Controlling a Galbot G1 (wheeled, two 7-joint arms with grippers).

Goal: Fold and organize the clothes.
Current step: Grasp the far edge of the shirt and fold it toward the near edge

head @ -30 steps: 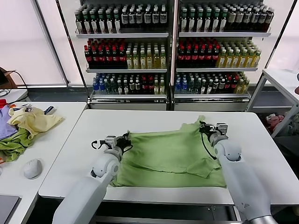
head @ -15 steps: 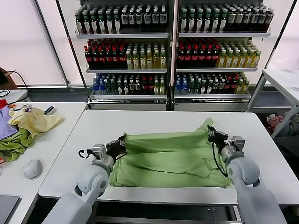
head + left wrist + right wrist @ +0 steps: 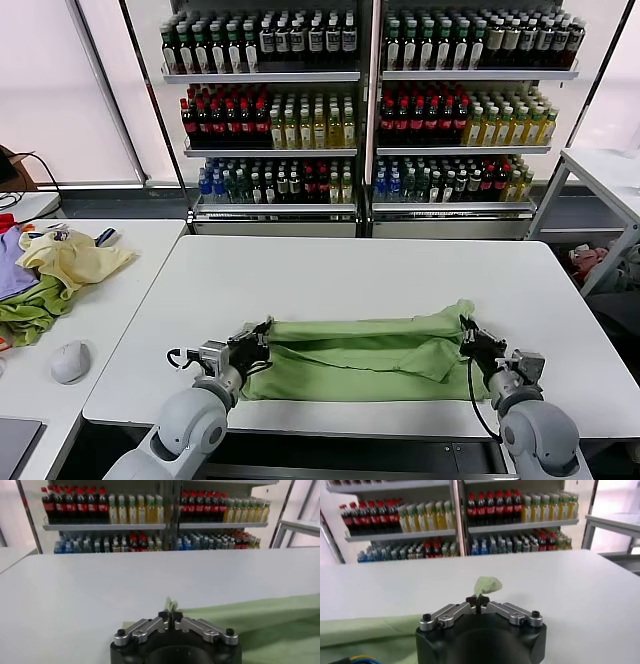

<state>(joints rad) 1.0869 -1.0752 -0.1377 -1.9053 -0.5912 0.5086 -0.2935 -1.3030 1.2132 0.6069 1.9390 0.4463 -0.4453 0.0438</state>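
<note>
Shirt (image 3: 365, 355): folded light-green band | left gripper (image 3: 253, 343), right gripper (image 3: 468, 335): clamped on corners

Pale grey rounded arms; black grippers – left (image 3: 258, 338), right (image 3: 470, 335) – w/ silver finger links, black screws; black cable loops at wrists.

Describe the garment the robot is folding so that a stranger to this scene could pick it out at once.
Start at the big white table in front of the bottle shelves. Along its near edge lies the light green shirt, folded into a long band, with the left hand and right hand pinching its two ends. Unlike the crumpled clothes pile on the side table, it lies flat and alone.
</note>
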